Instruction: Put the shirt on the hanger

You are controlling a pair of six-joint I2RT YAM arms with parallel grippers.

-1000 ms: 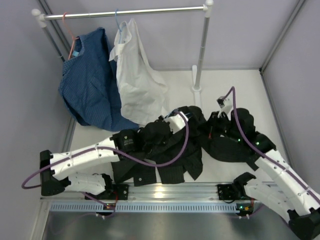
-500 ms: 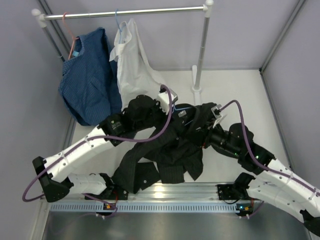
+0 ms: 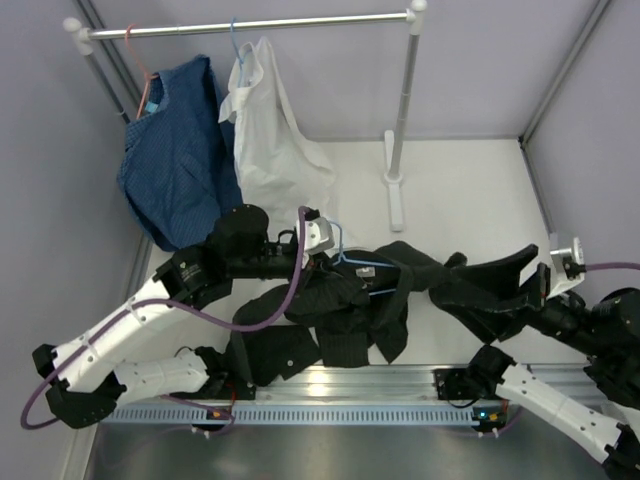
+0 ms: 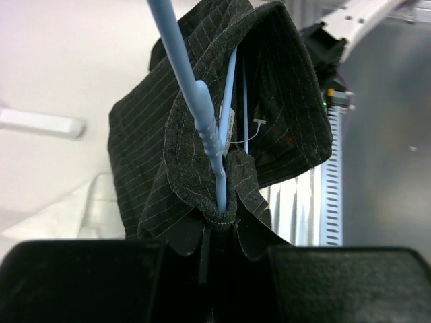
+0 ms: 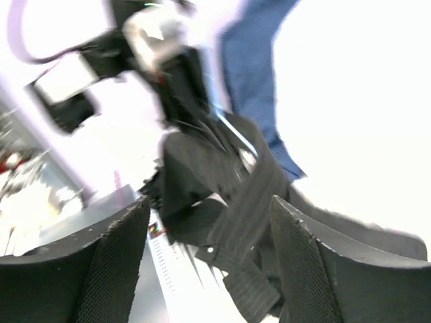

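My left gripper is shut on the neck of the light-blue wire hanger, and the shirt's collar is bunched round the wire at the jaws. In the left wrist view the hanger rises out of the pinstriped collar, and the gripper pinches both. The black shirt hangs from there and spreads over the table. Off to the right, my right gripper is opening, with the cloth still at its fingers. Between its wide fingers the right wrist view shows the shirt, blurred, with a cuff hanging.
A clothes rack stands at the back, with a blue shirt and a white shirt hung on it. Its right post and foot stand on the white table. An aluminium rail runs along the near edge.
My right gripper has swung away to the right and is opening to let go of the shirt. The left arm lifted the hanger and collar toward the rack, then came back a little.
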